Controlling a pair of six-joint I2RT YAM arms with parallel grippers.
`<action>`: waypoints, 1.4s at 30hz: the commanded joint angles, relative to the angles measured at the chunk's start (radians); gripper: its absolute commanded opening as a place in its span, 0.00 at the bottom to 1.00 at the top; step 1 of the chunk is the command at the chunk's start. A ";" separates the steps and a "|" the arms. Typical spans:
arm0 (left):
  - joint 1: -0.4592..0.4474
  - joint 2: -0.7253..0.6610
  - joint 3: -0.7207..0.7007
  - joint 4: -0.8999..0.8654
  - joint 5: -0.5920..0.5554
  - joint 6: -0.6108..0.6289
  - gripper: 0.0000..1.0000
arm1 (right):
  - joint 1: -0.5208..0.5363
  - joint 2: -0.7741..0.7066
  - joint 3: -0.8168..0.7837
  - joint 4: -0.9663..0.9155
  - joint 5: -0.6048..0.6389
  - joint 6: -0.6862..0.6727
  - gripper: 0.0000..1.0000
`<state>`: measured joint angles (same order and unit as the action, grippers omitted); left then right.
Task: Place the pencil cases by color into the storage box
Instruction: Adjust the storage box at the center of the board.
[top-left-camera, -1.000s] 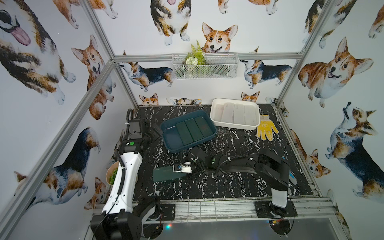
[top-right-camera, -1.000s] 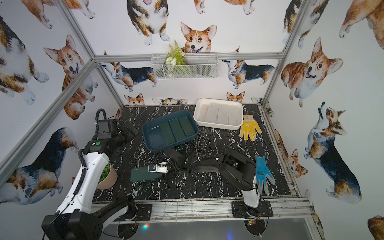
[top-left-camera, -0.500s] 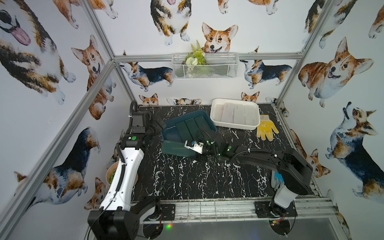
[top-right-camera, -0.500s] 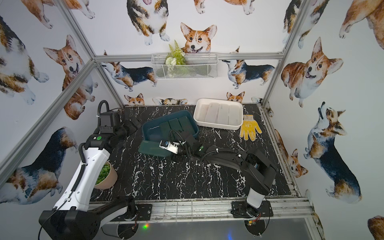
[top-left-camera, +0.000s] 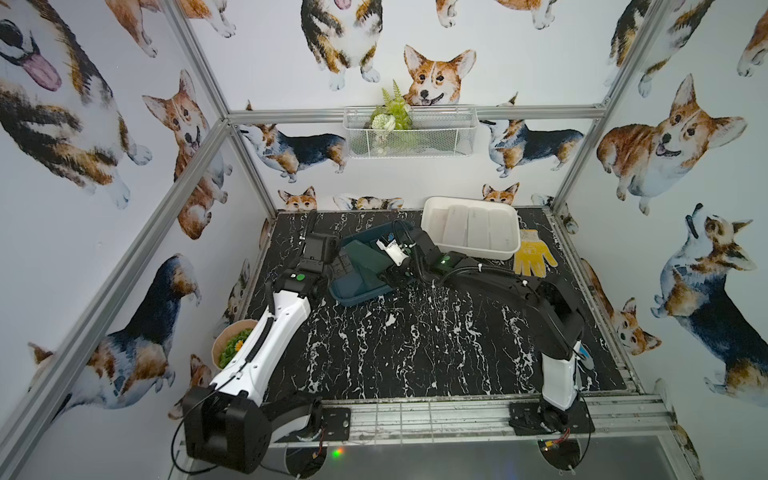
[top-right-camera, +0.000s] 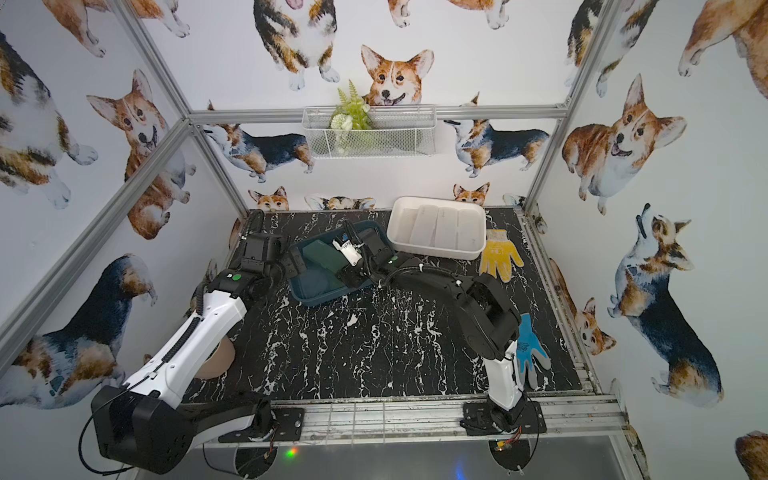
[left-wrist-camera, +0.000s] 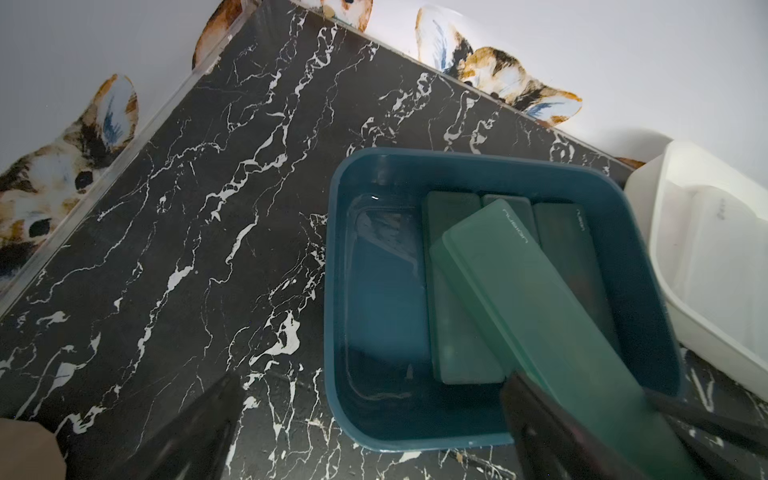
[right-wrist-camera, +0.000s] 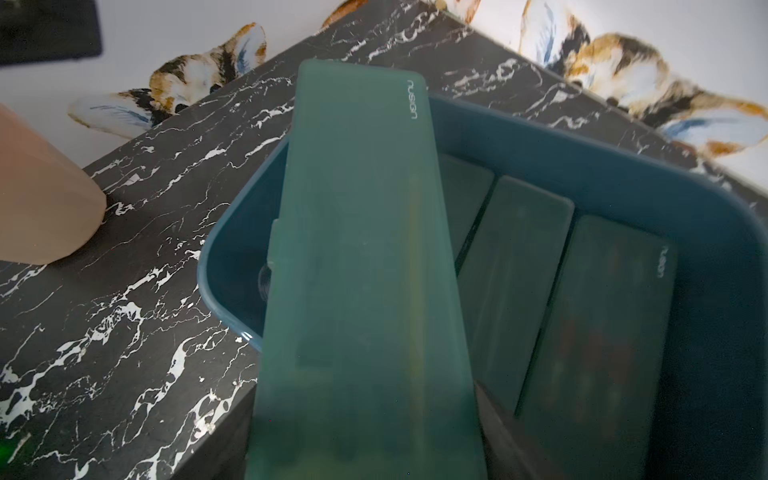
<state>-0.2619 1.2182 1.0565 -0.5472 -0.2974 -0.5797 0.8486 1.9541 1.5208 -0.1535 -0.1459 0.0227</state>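
A dark green pencil case (top-left-camera: 365, 253) (right-wrist-camera: 361, 270) hangs tilted over the blue storage box (top-left-camera: 353, 297) (top-right-camera: 320, 300), and my right gripper (top-left-camera: 388, 272) (right-wrist-camera: 365, 415) is shut on its near end. Its far end is within the box's rim (right-wrist-camera: 582, 145). Three more green cases (left-wrist-camera: 453, 324) (right-wrist-camera: 515, 291) lie side by side in the box. My left gripper (top-left-camera: 338, 266) (left-wrist-camera: 370, 386) stands open at the box's left side, holding nothing. Several frosted white cases (top-left-camera: 469, 224) lie in the white box (top-left-camera: 471, 252).
A yellow glove (top-left-camera: 532, 255) lies right of the white box. A blue glove (top-right-camera: 530, 353) lies beside the right arm's base. A bowl with a plant (top-left-camera: 230, 345) stands at the table's left edge under the left arm. A wire basket (top-left-camera: 409, 133) hangs on the back wall.
My right gripper has lifted the green case from the front of the table and carried it back over the blue box. The left gripper has moved in toward the box.
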 joint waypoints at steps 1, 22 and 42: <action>0.003 0.001 -0.052 0.094 -0.030 0.006 1.00 | -0.015 0.010 0.014 -0.039 0.012 0.095 0.69; 0.082 0.220 -0.278 0.420 0.288 -0.010 1.00 | -0.108 -0.019 -0.058 0.045 -0.046 0.217 0.68; -0.163 0.046 -0.338 0.353 0.180 -0.059 1.00 | -0.128 -0.032 -0.072 0.030 -0.038 0.217 0.68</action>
<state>-0.4183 1.3098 0.7265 -0.1722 -0.0635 -0.6323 0.7200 1.9255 1.4395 -0.1593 -0.1844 0.2333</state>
